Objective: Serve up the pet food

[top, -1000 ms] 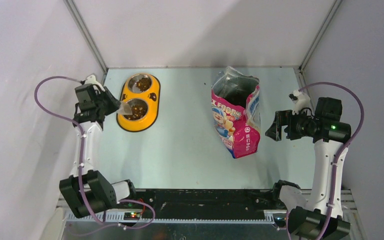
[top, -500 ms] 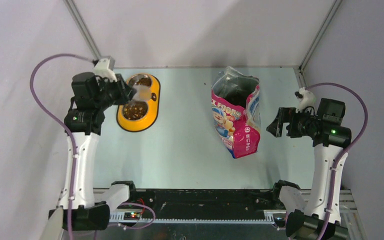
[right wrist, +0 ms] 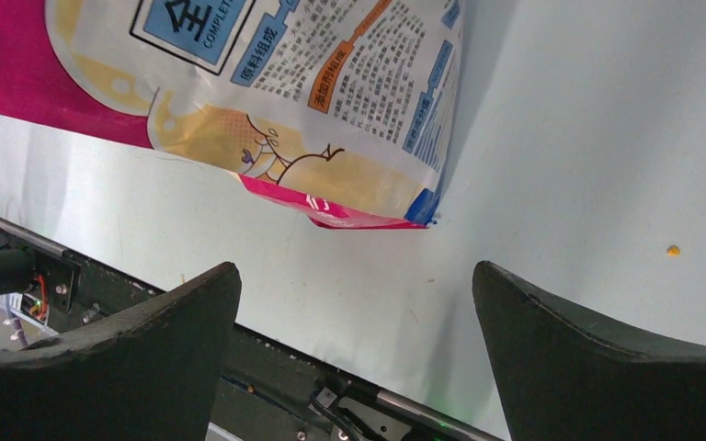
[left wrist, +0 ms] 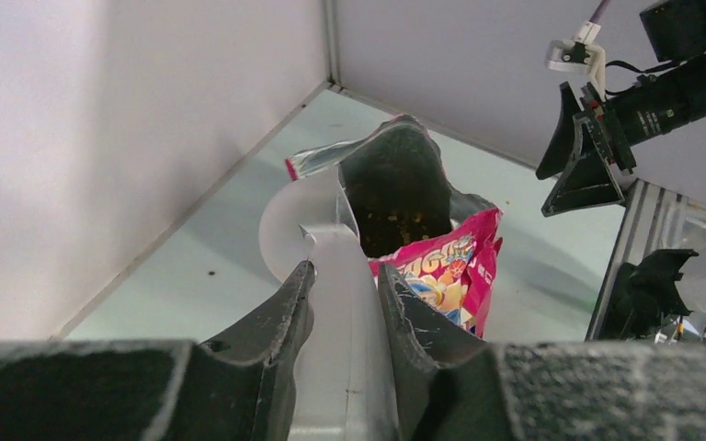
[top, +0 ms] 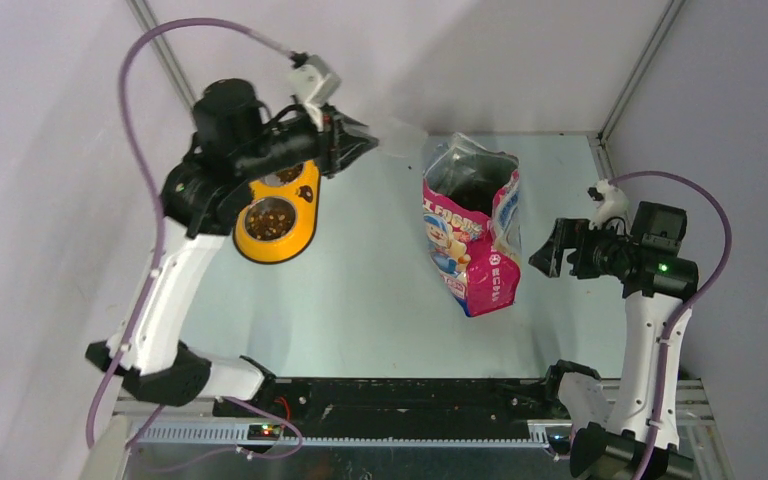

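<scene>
My left gripper point(top: 358, 140) is shut on the handle of the clear plastic scoop point(top: 398, 137), held high just left of the open pink cartoon-cat bag point(top: 470, 235). In the left wrist view the gripper point(left wrist: 344, 276) clamps the scoop point(left wrist: 299, 230), whose bowl looks empty. The bag's dark mouth point(left wrist: 395, 188) shows a little brown pet food point(left wrist: 395, 220) inside. An orange double bowl point(top: 278, 212) at the left holds pet food point(top: 268, 214) in both cups. My right gripper point(top: 552, 250) is open and empty, just right of the bag, whose lower corner shows in the right wrist view point(right wrist: 331, 110).
White walls close in the table on three sides. A black rail point(top: 400, 395) runs along the near edge. A single crumb point(right wrist: 673, 249) lies on the table near the right gripper.
My left arm has swung up and to the right, carrying the scoop from over the orange bowl to beside the bag's mouth. The right arm has hardly moved.
</scene>
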